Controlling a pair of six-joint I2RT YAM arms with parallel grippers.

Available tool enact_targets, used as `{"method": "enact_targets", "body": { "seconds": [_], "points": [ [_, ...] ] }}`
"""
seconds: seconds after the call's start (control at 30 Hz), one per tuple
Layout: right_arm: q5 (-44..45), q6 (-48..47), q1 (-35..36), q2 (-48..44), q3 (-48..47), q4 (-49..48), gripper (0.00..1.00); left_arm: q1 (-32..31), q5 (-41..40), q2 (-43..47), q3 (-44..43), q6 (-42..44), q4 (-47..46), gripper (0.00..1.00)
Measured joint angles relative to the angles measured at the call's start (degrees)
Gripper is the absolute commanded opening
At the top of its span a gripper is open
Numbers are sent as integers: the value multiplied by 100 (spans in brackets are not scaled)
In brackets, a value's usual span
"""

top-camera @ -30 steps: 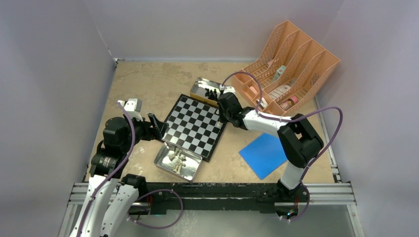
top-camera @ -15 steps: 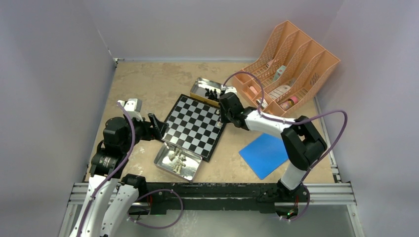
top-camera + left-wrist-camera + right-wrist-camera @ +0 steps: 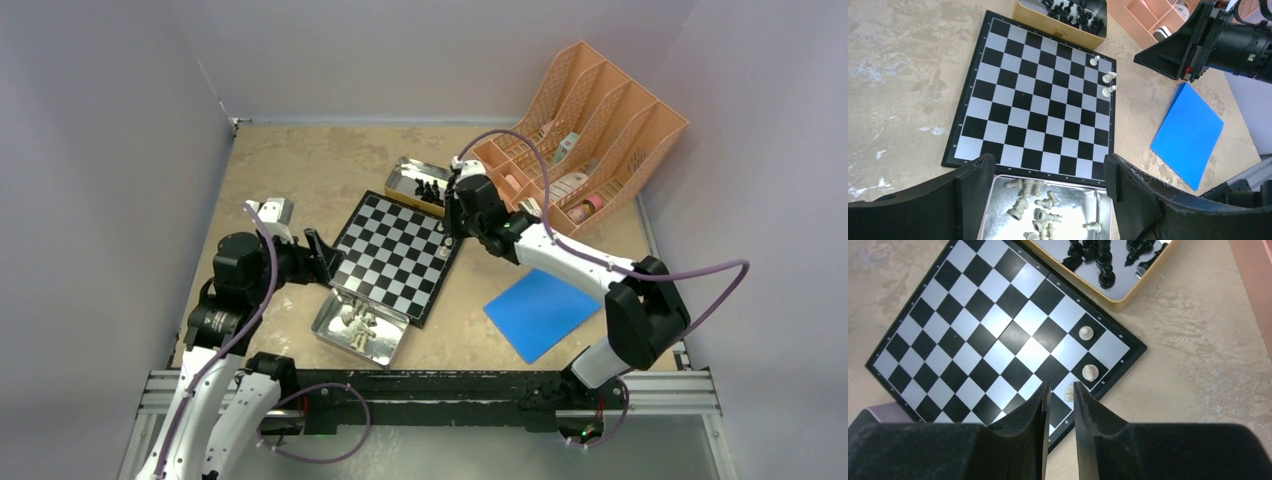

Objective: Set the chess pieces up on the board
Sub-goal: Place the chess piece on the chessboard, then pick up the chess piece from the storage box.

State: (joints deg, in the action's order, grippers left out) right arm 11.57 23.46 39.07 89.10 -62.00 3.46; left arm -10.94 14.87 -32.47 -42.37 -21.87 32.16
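Observation:
The board lies at mid-table, and three cream-white chess pieces stand along its right edge. More white pieces lie jumbled in a shiny tin by the board's near edge. Black pieces stand in a second tin at the far corner. My right gripper hovers over the board's right edge, jaws slightly open with nothing between them; the nearest white piece stands just below the gap. My left gripper hangs wide open by the board's left corner.
A blue flat square lies right of the board. An orange file rack with small items stands at the back right, close behind my right wrist. Grey walls enclose the table on three sides.
My right jaws have parted a little and the gripper has drawn up and towards the far side, leaving a white piece standing on the board's edge. My left arm shifted only slightly.

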Motion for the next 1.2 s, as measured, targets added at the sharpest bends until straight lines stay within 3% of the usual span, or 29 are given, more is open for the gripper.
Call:
{"method": "enact_targets", "body": {
  "seconds": [0.17, 0.4, 0.77, 1.2],
  "points": [
    [-382, -11, 269, -212, 11, -107, 27, 0, 160, -166, -15, 35, -4, 80],
    [-575, 142, 1403, -284, 15, -446, 27, 0, 20, 44, -15, 44, 4, 80],
    [-599, 234, 2868, 682, 7, -822, 28, 0, -531, 420, -15, -7, 83, 79],
    [-446, 199, 3432, 1364, 31, -1027, 29, 0, -1443, 986, -28, -170, 345, 79]
  ]
}}
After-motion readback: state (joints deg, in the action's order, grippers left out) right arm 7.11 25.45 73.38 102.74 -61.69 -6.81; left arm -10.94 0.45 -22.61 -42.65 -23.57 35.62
